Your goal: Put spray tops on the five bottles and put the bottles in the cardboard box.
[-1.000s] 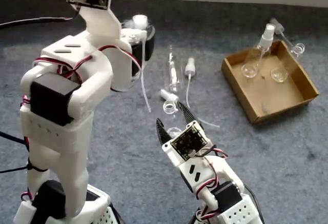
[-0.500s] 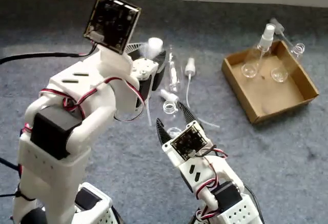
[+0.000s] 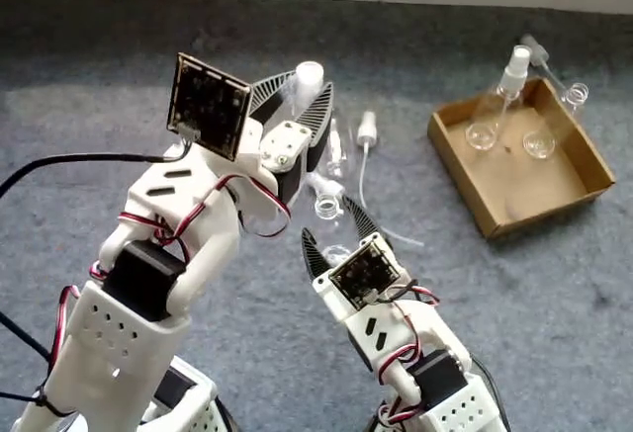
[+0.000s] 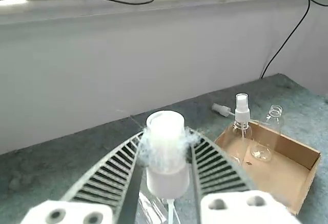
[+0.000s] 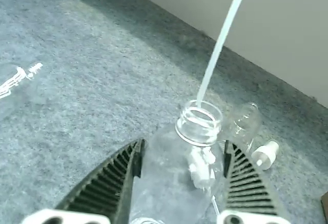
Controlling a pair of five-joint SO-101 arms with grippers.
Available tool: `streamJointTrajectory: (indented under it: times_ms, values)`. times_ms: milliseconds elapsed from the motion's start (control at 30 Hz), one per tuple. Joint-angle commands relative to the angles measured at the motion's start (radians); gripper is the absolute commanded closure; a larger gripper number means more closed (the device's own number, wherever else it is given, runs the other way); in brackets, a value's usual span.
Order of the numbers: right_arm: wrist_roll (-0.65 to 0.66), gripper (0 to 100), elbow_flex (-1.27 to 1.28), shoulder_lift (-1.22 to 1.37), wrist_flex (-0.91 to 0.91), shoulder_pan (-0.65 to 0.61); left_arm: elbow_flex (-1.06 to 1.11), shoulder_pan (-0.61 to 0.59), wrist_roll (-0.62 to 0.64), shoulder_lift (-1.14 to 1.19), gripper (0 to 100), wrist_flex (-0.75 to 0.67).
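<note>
Your left end effector was clamped on a white spray top, one ribbed finger against each side of its collar and the cap standing clear above the fingertips. The high view placed it raised above the grey carpeted worktop.

Your right end effector was closed on a clear bottle, which stood upright with its mouth open. The right wrist view settled the alignment: the dip tube ran down at a slant with its tip at that bottle's mouth. You could not tell whether the tip had entered the neck. Just beyond, that view showed a second open bottle with a loose white top beside it.

The high view supplied the wider layout. A third bottle lay on its side farther out, with a tubed spray top alongside it. The cardboard box sat well apart, on the right arm's side.

The left wrist view gave the box contents in profile: a capped bottle and an uncapped bottle, both upright inside. A stray spray top lay on the worktop behind the box.
</note>
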Motion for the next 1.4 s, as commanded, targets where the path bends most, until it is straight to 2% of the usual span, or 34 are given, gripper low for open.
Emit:
streamJointTrajectory:
  times_ms: [0,367,600,867,1000,1133,1367]
  values:
    - [0.012,83.5,0.114,-0.013,-0.030,-0.004,0.005,0.019,-0.006,-0.064,100,-0.066]
    - [0.012,83.5,0.114,-0.013,-0.027,-0.004,0.018,0.094,-0.008,-0.113,100,-0.063]
    - [0.012,83.5,0.114,-0.013,-0.025,-0.004,0.097,0.087,-0.011,-0.122,100,-0.054]
    - [0.012,83.5,0.114,-0.013,-0.025,-0.004,0.074,0.085,-0.012,-0.124,100,-0.055]
    - [0.012,83.5,0.114,-0.013,-0.025,-0.004,0.018,0.047,-0.012,-0.122,100,-0.054]
    - [0.012,83.5,0.114,-0.013,-0.025,-0.004,0.050,0.010,-0.012,-0.122,100,-0.051]
    - [0.012,83.5,0.114,-0.013,-0.025,-0.004,0.085,0.033,-0.009,-0.122,100,-0.049]
